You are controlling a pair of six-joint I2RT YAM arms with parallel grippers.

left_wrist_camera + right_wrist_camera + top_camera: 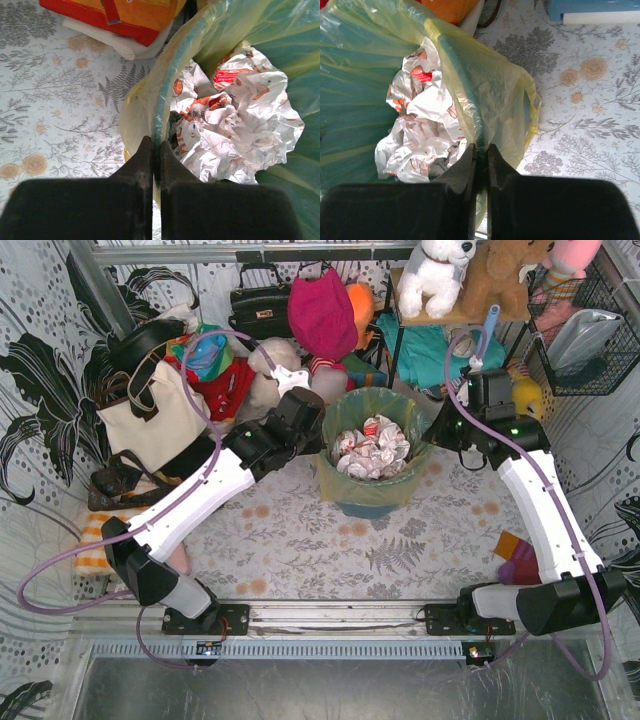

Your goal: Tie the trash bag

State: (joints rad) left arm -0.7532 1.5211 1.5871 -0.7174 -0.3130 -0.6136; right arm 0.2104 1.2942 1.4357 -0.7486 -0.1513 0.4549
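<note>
The trash bag [372, 403] is thin yellow-green plastic lining a round teal bin [365, 506] in the middle of the table, with crumpled white paper [372, 450] inside. My left gripper [322, 436] is at the bin's left rim. In the left wrist view the left gripper [156, 143] is shut on the trash bag [140, 112] where it folds over the bin edge, beside the paper [235, 115]. My right gripper [436, 436] is at the right rim. In the right wrist view the right gripper [482, 146] is shut on the trash bag [495, 95] at its folded edge.
A cream tote bag [150, 425] with black handles stands left of the left arm, and a striped cloth [92, 540] lies near its base. Bags and plush toys [435, 275] crowd the back. A wire basket [585, 335] hangs at the right. An orange-red item [510, 545] lies near the right arm.
</note>
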